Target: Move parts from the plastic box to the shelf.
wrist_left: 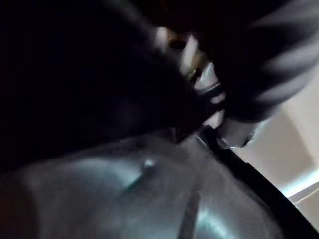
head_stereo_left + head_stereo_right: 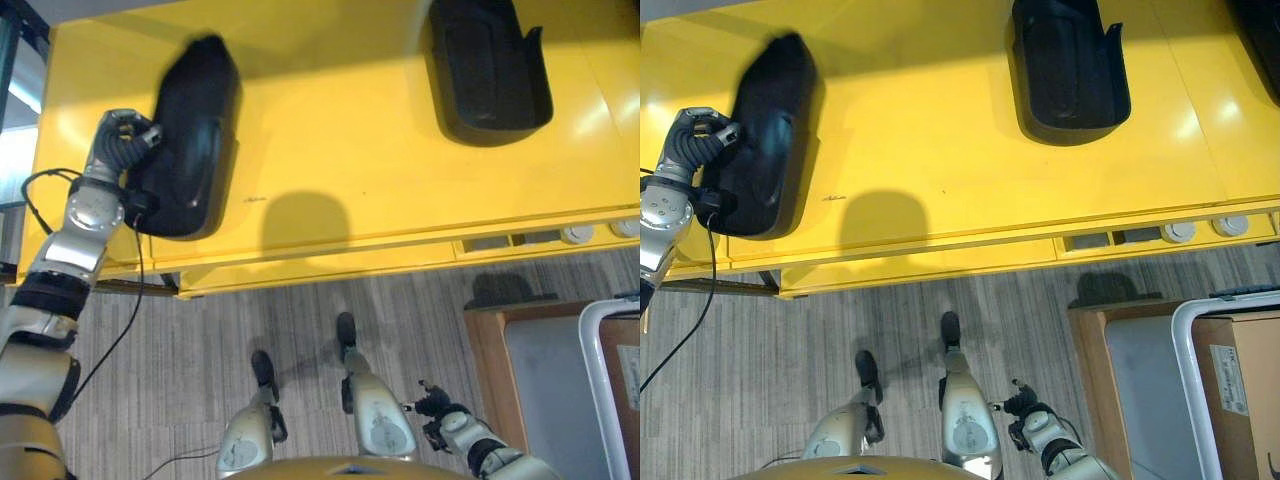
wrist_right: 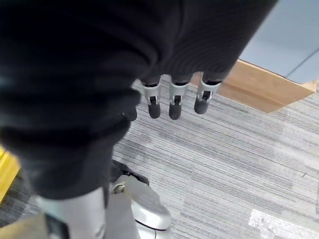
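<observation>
The left hand (image 2: 128,135) grips a black part (image 2: 195,140) on the yellow shelf (image 2: 340,150); the right hand (image 3: 172,97) hangs with fingers relaxed, empty.

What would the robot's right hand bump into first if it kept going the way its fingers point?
Probably the grey striped floor. The right hand hangs low beside the robot, fingers relaxed and holding nothing, pointing down. A wooden panel lies off to the side, though depth is hard to judge.

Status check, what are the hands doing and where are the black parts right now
Left hand gripping black part on the yellow shelf. Right hand idle, open, low over the floor. Second black part already shelved. Nothing blocking.
</observation>
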Controlling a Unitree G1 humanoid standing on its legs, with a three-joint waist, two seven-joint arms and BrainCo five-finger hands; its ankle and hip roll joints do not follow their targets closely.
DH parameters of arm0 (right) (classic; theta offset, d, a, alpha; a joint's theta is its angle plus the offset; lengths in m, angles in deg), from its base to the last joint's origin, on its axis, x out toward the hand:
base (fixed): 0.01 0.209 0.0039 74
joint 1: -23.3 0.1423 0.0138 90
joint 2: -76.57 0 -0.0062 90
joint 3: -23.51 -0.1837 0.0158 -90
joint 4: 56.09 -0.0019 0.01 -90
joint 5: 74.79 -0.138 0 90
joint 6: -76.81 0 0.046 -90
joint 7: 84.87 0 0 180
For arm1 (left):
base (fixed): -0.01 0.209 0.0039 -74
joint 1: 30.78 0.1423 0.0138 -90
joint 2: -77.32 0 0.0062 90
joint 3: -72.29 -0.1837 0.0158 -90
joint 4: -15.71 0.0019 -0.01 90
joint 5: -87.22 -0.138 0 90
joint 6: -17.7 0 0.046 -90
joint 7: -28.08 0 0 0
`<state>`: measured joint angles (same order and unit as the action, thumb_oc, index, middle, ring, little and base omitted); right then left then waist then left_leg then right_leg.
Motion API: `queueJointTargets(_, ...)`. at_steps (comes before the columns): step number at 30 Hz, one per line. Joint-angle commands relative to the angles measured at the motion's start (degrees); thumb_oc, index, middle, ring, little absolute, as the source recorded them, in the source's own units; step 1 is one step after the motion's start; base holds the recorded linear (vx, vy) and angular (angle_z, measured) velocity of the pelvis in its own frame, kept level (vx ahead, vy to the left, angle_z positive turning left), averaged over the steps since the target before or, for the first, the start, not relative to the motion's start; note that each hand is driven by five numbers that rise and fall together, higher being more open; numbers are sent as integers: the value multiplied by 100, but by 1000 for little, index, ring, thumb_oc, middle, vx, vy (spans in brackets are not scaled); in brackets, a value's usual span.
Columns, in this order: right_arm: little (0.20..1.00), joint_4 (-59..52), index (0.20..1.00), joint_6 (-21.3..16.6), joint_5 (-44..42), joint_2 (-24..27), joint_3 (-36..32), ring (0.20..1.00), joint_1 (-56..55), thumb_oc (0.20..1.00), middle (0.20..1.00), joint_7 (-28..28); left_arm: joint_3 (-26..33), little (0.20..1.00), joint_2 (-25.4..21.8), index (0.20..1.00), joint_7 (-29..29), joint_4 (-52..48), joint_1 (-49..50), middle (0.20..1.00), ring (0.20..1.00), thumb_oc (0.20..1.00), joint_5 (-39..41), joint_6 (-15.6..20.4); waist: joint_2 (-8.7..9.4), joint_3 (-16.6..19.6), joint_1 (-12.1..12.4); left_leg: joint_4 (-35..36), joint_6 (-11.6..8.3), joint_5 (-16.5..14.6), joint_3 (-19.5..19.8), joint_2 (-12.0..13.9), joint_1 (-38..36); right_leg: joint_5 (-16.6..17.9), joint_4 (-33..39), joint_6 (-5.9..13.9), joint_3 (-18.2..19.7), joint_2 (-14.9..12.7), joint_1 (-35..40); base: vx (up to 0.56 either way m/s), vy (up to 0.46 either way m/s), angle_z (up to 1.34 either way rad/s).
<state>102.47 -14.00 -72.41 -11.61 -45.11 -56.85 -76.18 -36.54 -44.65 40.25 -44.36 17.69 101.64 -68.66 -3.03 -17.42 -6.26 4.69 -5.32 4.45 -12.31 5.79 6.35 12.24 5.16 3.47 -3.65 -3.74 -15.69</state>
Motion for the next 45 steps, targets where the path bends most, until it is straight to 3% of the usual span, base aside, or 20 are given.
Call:
queueJointTargets(1,1000,207,1000,14,-150,-283,135,1000,63,1000,1000,-214,-13,1000,-75,1000,16,216,-176,1000,1000,1000,-67,37,-121,224,-7,31,-263,218,409,364,153,-590,-16,578,209,-400,489,15,13,5)
queueJointTargets(11,1000,423,1000,166,41,-305,101,1000,-144,1000,1000,-297,231,1000,857,1000,355,835,-388,1000,1000,1000,443,-32,-31,597,-84,31,-237,28,338,428,-395,-769,-16,550,131,-375,1037,28,3,2)
queueJointTargets(22,1000,480,1000,300,256,-237,-28,1000,-311,1000,1000,-366,526,1000,1230,1000,275,530,164,1000,1000,1000,1820,116,30,1175,-67,31,-205,-138,365,430,-909,-955,-51,543,17,-394,1624,32,7,1)
queueJointTargets(30,1000,442,1000,288,340,-279,-75,1000,-388,1000,1000,-398,717,1000,1423,1000,240,121,910,1000,1000,1000,1568,17,61,1323,-24,31,-183,-183,406,410,-1014,-1003,-60,537,-41,-415,1772,-1,3,1)
queueJointTargets(34,1000,454,1000,281,456,-350,-114,1000,-513,1000,1000,-470,930,1000,1722,1000,26,-262,1840,1000,1000,1000,1306,-60,108,1383,-19,31,-163,-215,404,387,-1054,-1028,-64,523,-32,-434,1829,-5,26,6)
queueJointTargets(45,1000,480,1000,249,478,-389,-84,1000,-528,1000,1000,-494,778,1000,2231,1000,-160,-292,1988,1000,1000,1000,1554,-72,162,1386,-105,31,-177,-215,323,434,-1023,-1012,-44,496,47,-393,1771,1,3,1)
